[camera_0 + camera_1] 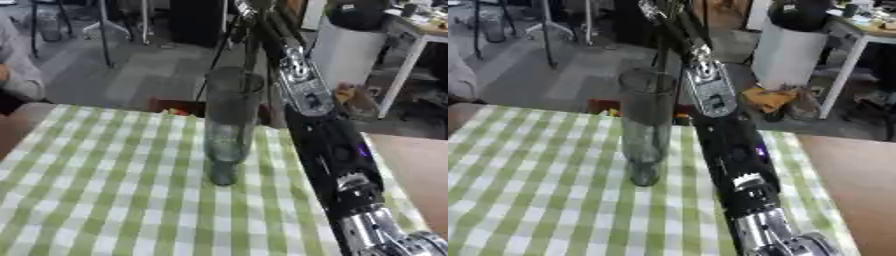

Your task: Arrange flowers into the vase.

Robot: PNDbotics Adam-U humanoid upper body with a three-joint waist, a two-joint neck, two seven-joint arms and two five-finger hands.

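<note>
Glass vase (231,125) upright, no label

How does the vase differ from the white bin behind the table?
The vase is clear glass, tall and narrow; the white bin is opaque, white-bodied and wider. The vase stands on the green checked tablecloth; the bin stands on the floor beyond the table. The vase is open-topped and has flower stems reaching into it; the bin carries a dark top. Both stand upright. The right arm stretches past the vase; its hand is at the top of the view.
</note>
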